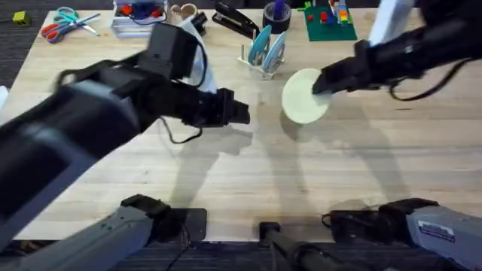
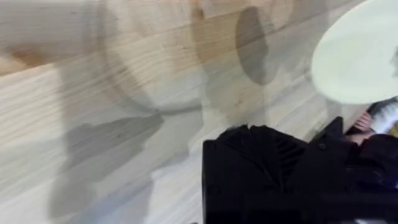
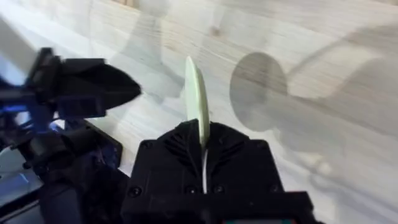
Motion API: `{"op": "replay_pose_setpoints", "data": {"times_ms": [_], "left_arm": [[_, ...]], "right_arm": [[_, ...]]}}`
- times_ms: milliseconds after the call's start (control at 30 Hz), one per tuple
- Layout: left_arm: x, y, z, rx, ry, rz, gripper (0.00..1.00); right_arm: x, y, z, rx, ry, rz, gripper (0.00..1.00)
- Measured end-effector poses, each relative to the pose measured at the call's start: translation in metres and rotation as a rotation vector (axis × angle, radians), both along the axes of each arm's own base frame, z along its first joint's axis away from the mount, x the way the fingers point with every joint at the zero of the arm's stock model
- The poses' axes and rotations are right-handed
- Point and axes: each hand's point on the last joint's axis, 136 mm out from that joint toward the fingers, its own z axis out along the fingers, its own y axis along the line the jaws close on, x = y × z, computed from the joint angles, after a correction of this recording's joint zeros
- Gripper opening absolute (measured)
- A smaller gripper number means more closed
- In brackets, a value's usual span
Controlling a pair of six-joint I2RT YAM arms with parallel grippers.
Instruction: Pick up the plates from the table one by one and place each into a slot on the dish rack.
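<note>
One cream plate (image 1: 305, 95) is clamped edge-on in the right gripper (image 1: 322, 83); the dish rack (image 1: 265, 54) lies just up-left. Left gripper (image 1: 239, 113): shut and empty.

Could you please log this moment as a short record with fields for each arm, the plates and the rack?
right gripper: shut on the cream plate, held on edge above the table
left gripper: empty, left of the cream plate, jaws shut
dish rack: behind the cream plate, two blue plates standing in its slots
step pending: cream plate not yet slotted
</note>
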Motion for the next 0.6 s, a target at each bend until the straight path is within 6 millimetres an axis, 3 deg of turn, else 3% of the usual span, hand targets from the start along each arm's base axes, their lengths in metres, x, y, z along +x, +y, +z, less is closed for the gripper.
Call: {"op": "replay_pose_setpoints", "data": {"times_ms": [300, 600], "left_arm": [[-0.024, 0.039, 0.030, 0.163, -0.128, 0.055, 0.039], [-0.022, 0.074, 0.075, 0.366, -0.246, 0.062, 0.038]], "right_arm": [[-0.007, -0.024, 0.044, -0.114, -0.040, -0.080, 0.032], [-0.006, -0.044, 0.076, -0.189, -0.072, -0.202, 0.032]]}}
